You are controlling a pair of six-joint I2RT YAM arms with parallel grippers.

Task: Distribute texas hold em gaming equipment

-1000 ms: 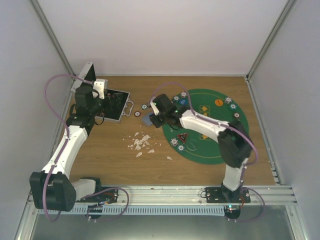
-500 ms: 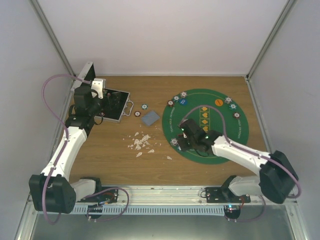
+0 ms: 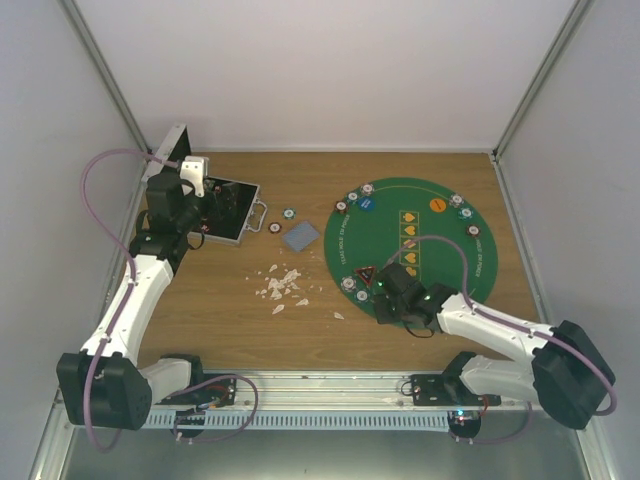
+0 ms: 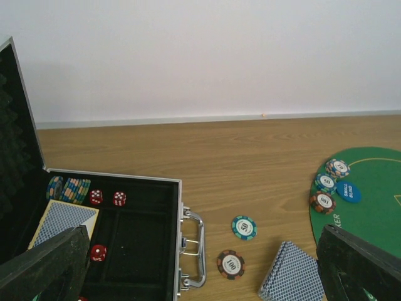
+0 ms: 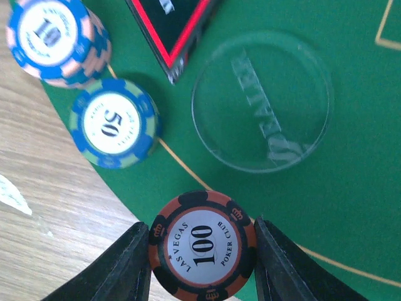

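My right gripper (image 3: pixel 385 300) hangs low over the near-left edge of the green round mat (image 3: pixel 440 255). In the right wrist view the right gripper (image 5: pixel 202 248) is shut on an orange-black 100 chip (image 5: pixel 202 244), held flat by its rim. Just beyond it lie a 50 chip (image 5: pixel 113 123), a stack of 10 chips (image 5: pixel 53 37), a clear dealer disc (image 5: pixel 262 103) and the red-black triangular token (image 5: pixel 172 25). My left gripper (image 3: pixel 205 212) stands open above the chip case (image 3: pixel 228 212). Its fingers (image 4: pixel 44 269) frame two loose chips (image 4: pixel 244 227) and the card deck (image 4: pixel 293 276).
White scraps (image 3: pixel 280 285) lie on the wood between the arms. The open case (image 4: pixel 125 244) holds chips, red dice and cards. A blue button (image 3: pixel 368 203), an orange button (image 3: pixel 437 204) and several chips ring the mat's far edge.
The right arm has swung from the card deck by the mat's left edge down to the mat's near-left edge. The left arm has hardly moved.
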